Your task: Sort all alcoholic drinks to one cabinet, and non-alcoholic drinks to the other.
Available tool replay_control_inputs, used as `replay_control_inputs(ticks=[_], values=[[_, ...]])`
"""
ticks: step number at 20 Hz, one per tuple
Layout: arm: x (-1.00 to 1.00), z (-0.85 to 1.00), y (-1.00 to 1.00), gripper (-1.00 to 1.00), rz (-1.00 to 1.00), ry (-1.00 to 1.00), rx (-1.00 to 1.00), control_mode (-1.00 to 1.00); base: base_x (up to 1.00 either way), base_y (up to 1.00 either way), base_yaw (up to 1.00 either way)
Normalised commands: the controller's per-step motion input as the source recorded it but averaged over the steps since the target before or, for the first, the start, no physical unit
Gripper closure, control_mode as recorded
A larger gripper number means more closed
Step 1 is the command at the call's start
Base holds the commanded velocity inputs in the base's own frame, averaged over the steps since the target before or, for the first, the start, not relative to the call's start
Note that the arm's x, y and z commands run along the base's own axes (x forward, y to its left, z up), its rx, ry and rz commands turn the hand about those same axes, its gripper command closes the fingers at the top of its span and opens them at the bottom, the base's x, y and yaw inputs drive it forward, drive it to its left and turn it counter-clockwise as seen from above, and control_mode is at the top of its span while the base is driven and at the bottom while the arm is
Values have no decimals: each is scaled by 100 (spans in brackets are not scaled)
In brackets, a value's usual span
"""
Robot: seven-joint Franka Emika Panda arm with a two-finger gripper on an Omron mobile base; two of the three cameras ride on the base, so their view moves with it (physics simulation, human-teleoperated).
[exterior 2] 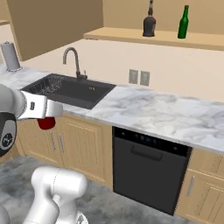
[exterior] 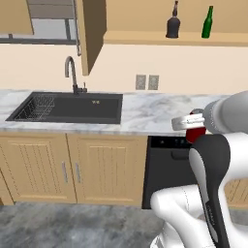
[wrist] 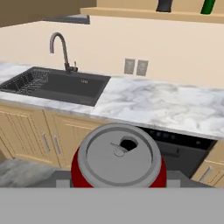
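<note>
So the fingers are clamped around the short red cylindrical can with a silver top [wrist: 118, 156], carried upright off the marble counter's [exterior: 145, 112] front edge, probably so it rides steady toward a cabinet.

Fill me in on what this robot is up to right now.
The arm is carrying the red can in its gripper, held out in front of the marble counter. The black bottle and green bottle already stand side by side in the open wall cabinet above. The can has not yet been put away.
</note>
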Motion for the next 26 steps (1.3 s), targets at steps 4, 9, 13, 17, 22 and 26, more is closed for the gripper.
replay_control_inputs(ticks=[4, 9, 13, 17, 22, 26], values=[[0, 0, 0, 100, 0, 0, 0, 100, -14, 38, 19], [0, 0, 0, 100, 0, 0, 0, 100, -2, 45, 16], [0, 0, 0, 100, 0, 0, 0, 100, 0, 38, 10], [0, 0, 0, 100, 0, 0, 0, 100, 0, 36, 3], [0, 0, 0, 100, 0, 0, 0, 100, 0, 42, 4], [0, 0, 0, 100, 0, 0, 0, 100, 0, 47, 6]])
